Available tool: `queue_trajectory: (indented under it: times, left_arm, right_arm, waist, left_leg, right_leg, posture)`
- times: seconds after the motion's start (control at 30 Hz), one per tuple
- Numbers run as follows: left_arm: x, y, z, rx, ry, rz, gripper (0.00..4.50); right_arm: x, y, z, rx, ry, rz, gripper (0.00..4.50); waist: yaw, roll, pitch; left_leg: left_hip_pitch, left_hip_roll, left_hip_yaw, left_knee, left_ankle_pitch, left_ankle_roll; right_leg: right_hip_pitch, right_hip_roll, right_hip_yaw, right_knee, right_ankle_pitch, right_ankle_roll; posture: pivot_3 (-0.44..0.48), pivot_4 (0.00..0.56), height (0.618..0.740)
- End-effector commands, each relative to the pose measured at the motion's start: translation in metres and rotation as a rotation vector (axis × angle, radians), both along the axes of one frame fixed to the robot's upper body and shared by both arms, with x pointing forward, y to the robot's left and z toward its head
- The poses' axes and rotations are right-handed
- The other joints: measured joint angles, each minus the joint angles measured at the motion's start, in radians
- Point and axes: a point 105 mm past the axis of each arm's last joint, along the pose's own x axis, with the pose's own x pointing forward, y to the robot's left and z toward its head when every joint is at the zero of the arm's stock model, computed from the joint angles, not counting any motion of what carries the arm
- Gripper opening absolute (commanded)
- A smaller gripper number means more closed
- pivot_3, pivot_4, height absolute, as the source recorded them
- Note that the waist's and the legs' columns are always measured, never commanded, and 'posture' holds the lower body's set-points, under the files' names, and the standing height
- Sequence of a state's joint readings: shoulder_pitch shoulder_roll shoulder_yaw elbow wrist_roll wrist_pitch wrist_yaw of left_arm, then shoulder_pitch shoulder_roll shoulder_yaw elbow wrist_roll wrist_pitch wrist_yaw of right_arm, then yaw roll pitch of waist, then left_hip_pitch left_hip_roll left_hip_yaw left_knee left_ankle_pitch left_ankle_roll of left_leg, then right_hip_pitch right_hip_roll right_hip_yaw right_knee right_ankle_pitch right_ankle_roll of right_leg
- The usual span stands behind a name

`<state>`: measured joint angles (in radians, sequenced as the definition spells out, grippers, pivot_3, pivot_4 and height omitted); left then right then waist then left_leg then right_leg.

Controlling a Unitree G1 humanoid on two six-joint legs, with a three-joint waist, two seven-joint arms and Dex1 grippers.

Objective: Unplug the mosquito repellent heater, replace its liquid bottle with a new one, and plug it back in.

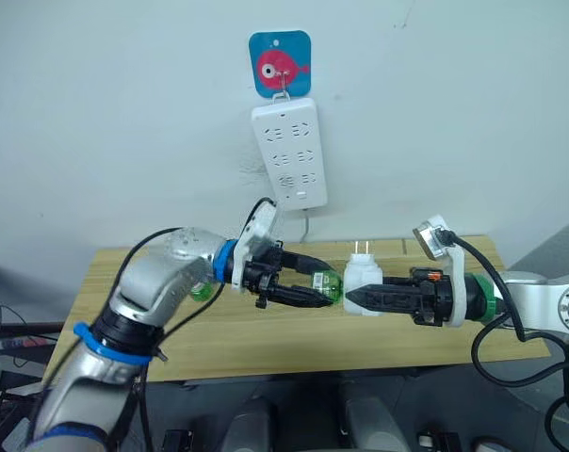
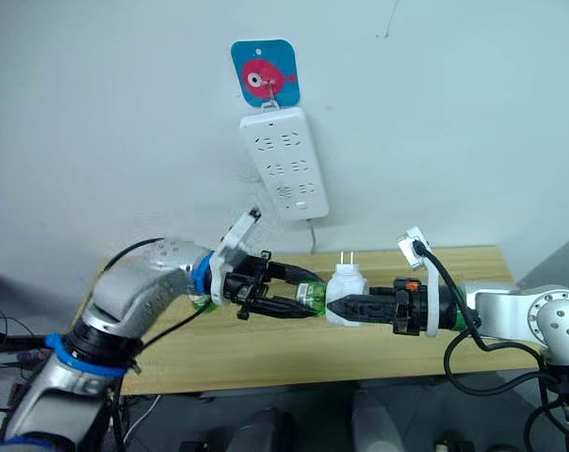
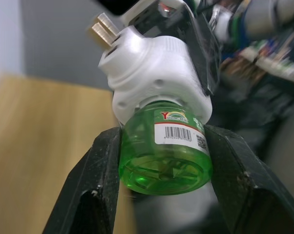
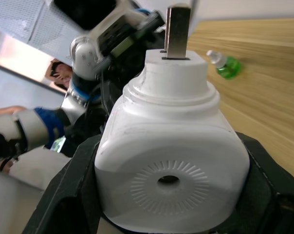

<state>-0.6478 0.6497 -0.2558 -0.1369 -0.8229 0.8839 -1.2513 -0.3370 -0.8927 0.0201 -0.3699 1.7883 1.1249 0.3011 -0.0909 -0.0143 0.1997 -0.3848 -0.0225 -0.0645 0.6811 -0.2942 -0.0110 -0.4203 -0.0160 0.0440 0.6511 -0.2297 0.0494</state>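
Green liquid bottle [image 3: 165, 151], barcode label legible but brand unreadable, sits clamped in the left gripper [image 1: 308, 285], its neck in the mosquito repellent heater [image 1: 363, 280] held by the right gripper [image 1: 365, 298] at centre frame above the worktop [image 1: 266, 348]. Both look light, rigid, slick; grip broad flanks.

The setting looks like a robot test lab. A plain white wall [image 1: 124, 113] carries a power strip [image 1: 290, 151] hung from a fish-patterned hook [image 1: 280, 62], above a bare wooden counter [image 1: 266, 339]. Loose cables [image 1: 2, 325] trail beside it.
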Motion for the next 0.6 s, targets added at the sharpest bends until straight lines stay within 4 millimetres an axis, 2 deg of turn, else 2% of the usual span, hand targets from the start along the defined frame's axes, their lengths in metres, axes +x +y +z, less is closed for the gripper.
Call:
queue_trajectory:
  times: [0.03,0.23,0.47,0.6]
  left_arm:
    - [0.0,0.007,0.008,0.012,0.134,0.027,2.22]
    - [0.003,0.007,-0.011,0.023,-0.02,0.067,2.22]
    - [0.002,0.003,-0.013,-0.043,-0.184,0.05,4.48]
    - [-0.001,0.01,-0.012,-0.074,-0.262,0.041,4.5]
  right_arm:
    - [-0.005,0.002,0.006,-0.013,-0.044,0.025,3.03]
    - [-0.005,0.003,0.006,-0.005,-0.043,0.019,3.03]
    - [-0.001,0.003,0.008,0.005,-0.04,0.001,3.03]
    - [0.002,0.004,0.009,0.016,-0.042,-0.016,3.03]
  waist:
    - [0.0,0.0,0.0]
    - [0.003,0.0,0.0]
    - [0.007,0.0,0.0]
    - [0.006,0.0,0.0]
  left_leg:
    - [0.0,0.0,0.0,0.0,0.0,0.0]
    - [0.0,0.0,0.0,-0.001,0.0,0.0]
    - [0.0,0.0,0.001,0.0,0.0,0.0]
    - [0.0,0.0,0.002,0.0,0.0,0.0]
  right_leg:
    - [0.0,0.0,0.0,0.0,0.0,0.0]
    - [-0.001,-0.002,0.0,0.0,0.001,-0.002]
    - [0.0,-0.003,0.001,-0.001,0.001,-0.002]
    - [-0.001,-0.003,0.002,-0.001,0.001,-0.002]
  posture:
    - [-0.158,0.17,0.74]
    - [-0.16,0.171,0.74]
    - [-0.153,0.169,0.74]
    - [-0.152,0.169,0.74]
